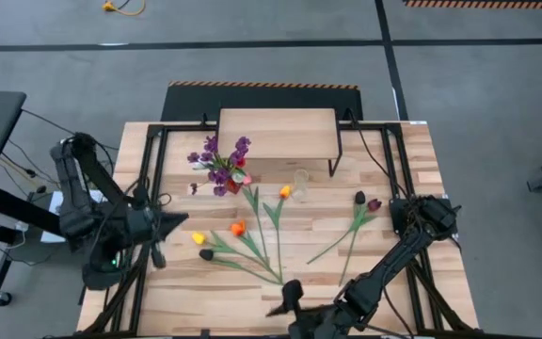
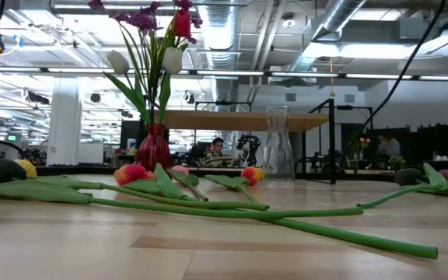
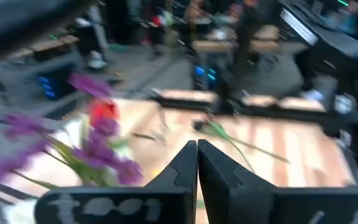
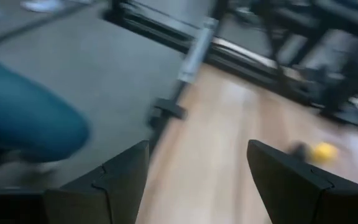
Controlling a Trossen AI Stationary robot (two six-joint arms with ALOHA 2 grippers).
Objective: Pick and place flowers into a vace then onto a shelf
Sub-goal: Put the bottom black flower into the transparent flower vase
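Right, loose flowers (image 1: 252,240) lie scattered mid-surface (image 1: 412,179), stems fanning toward 6 o'clock; two dark ones (image 1: 365,202) sit off at 3 o'clock. A red vase (image 2: 153,148) holding purple sprigs (image 1: 216,160) stands at 11 o'clock, just in front of the shelf (image 1: 277,132) at 12. An empty glass vase (image 2: 277,144) is beside it. Left gripper (image 1: 158,252) at 9 o'clock, jaws together, holding nothing. Right gripper (image 1: 285,299) at 6 o'clock, jaws apart, empty.

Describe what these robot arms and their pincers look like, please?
Both arms are dark, jointed machines with thin black cables running along them. The left gripper ends in two flat black angular fingers with notched edges. The right gripper has the same black wedge-shaped fingers. White markings show on the left gripper.
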